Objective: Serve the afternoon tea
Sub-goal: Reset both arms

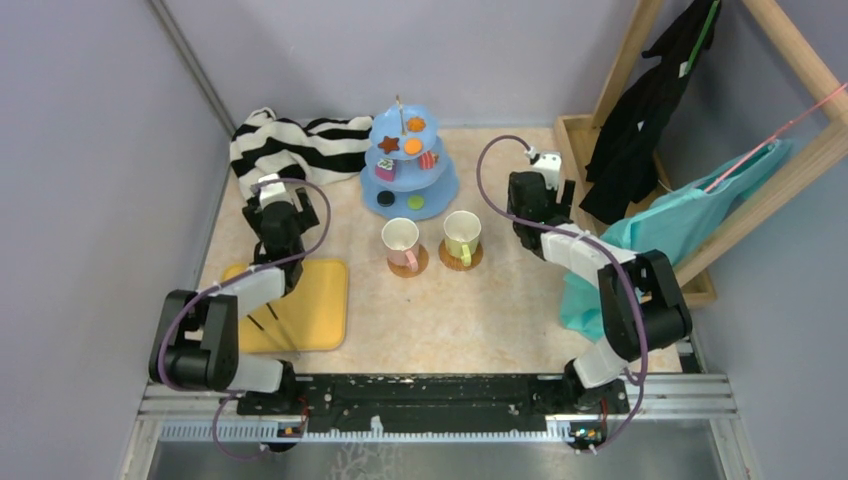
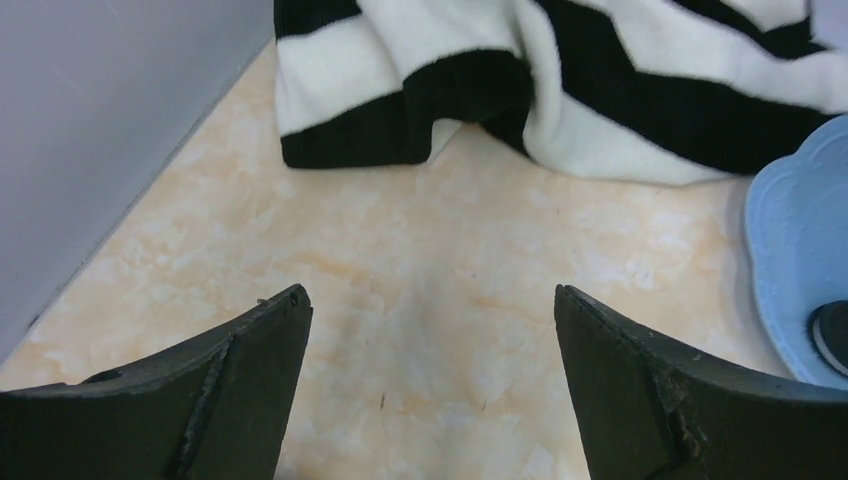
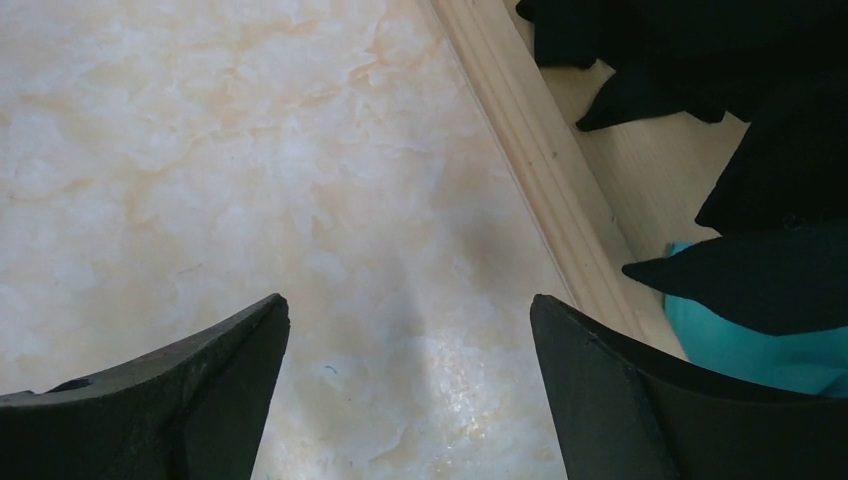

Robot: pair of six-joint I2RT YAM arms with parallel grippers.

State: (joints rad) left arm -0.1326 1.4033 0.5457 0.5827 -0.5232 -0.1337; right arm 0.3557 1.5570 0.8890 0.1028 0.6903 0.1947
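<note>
A light-blue three-tier stand (image 1: 440, 192) stands at the back centre with several small toy cookies and cake slices (image 1: 412, 146) on its tiers. Its edge shows in the left wrist view (image 2: 790, 250). In front of it a pink-handled cup (image 1: 399, 239) and a yellow-green cup (image 1: 461, 233) each sit on a round cork coaster (image 1: 420, 266). My left gripper (image 1: 268, 192) is open and empty, left of the stand; it also shows in the left wrist view (image 2: 430, 300). My right gripper (image 1: 543, 165) is open and empty, right of the cups; it also shows in the right wrist view (image 3: 410, 305).
A black-and-white striped cloth (image 1: 300, 145) lies at the back left, seen also in the left wrist view (image 2: 560, 80). A yellow mat (image 1: 310, 305) lies at the front left. A wooden rack (image 1: 640, 60) with black (image 1: 650, 110) and teal clothes (image 1: 700, 215) stands at the right.
</note>
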